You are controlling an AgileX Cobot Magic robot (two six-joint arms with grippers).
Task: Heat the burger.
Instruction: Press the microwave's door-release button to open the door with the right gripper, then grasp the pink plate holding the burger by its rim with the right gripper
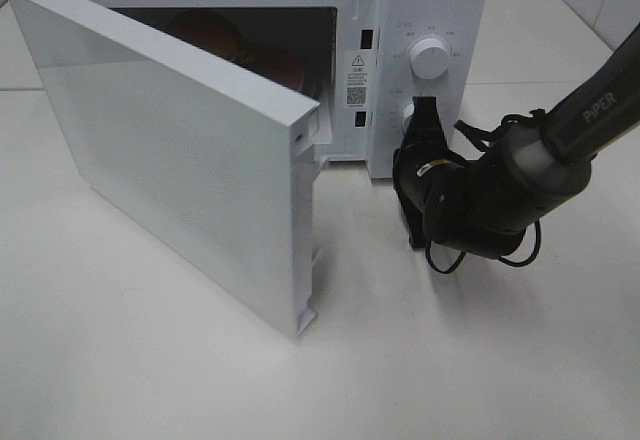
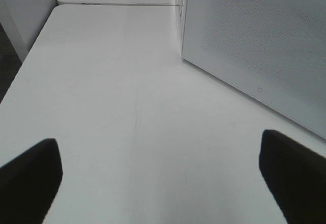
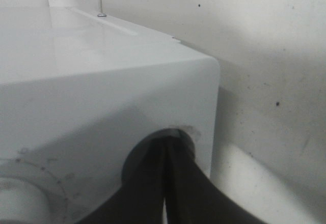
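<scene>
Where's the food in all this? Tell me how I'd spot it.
Find the white microwave with its door swung open. Look over the door's top edge into the dark cavity: the burger is the rounded brownish dome there, dimly lit. The flatter pink plate edge shows to its right.

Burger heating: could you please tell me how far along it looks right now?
Done: the burger sits inside the microwave. In hand: the right gripper, shut, is at the lower knob. To do: the door stands open and needs closing; the left gripper is open over the table beside it.
</scene>
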